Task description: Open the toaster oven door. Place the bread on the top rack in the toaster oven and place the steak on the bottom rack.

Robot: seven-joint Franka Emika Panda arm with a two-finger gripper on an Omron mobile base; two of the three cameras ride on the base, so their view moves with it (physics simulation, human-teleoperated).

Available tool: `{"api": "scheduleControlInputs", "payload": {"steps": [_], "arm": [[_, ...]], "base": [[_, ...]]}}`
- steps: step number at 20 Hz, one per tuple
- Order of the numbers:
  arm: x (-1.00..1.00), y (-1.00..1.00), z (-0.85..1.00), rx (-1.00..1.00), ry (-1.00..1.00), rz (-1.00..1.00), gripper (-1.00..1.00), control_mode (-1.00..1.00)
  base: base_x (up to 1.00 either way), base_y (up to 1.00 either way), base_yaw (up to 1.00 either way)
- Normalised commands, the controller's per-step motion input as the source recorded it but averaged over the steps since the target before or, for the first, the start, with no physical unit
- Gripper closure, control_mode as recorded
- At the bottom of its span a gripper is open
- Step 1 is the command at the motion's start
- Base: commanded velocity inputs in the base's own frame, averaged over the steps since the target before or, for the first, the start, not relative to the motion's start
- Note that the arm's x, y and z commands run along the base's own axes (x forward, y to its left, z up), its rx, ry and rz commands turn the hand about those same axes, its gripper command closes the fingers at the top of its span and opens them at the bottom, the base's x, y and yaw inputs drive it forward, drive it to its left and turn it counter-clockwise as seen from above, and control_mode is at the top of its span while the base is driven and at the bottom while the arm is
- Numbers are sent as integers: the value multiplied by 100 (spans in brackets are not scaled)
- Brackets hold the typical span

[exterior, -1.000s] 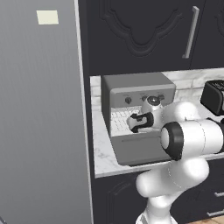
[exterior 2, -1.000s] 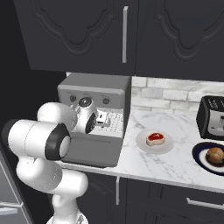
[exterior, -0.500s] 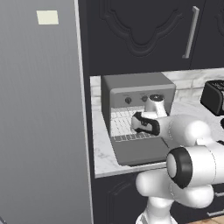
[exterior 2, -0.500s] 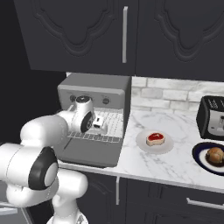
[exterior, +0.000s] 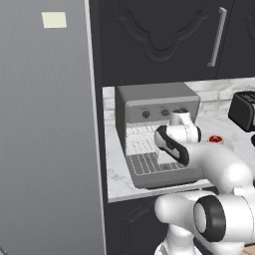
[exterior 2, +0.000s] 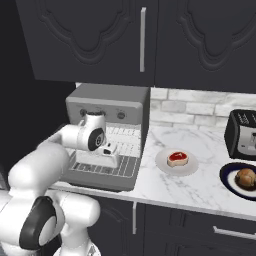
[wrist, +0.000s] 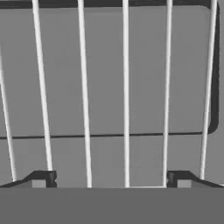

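The gray toaster oven [exterior: 155, 101] [exterior 2: 110, 100] stands on the counter with its door [exterior: 167, 178] [exterior 2: 95, 179] folded down flat. A silvery wire bottom rack [exterior: 145, 162] [exterior 2: 125, 167] [wrist: 126, 87] reaches out of the cavity over the door. My gripper [exterior: 164, 159] [exterior 2: 111, 159] [wrist: 110, 180] points down just above the rack's bars, open, holding nothing. The red steak [exterior 2: 177, 158] [exterior: 215, 139] lies on a white plate [exterior 2: 165, 167] to the oven's right. Farther right, the brown bread [exterior 2: 246, 176] sits on a dark plate [exterior 2: 229, 182].
A black toaster [exterior 2: 242, 132] [exterior: 244, 109] stands at the back right by the tiled wall. Dark cabinets hang over the counter. A tall gray fridge panel [exterior: 47, 139] rises left of the oven. My own white arm crowds the counter's front edge.
My hand has come down from the oven's front to just above the rack over the lowered door. The elbow has swung lower and to the right.
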Motion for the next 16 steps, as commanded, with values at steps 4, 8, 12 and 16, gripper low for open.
{"api": "scheduleControlInputs", "payload": {"steps": [4,8,12,16], "arm": [[-100,-16,-12,0,22,0,-100,-100],[-67,-33,54,2,-1,0,-100,-100],[-32,-60,85,0,-8,-2,-100,-100],[-2,-72,23,0,-1,-19,-100,-100]], "base": [[0,0,0],[0,0,0],[0,0,0],[0,0,0]]}}
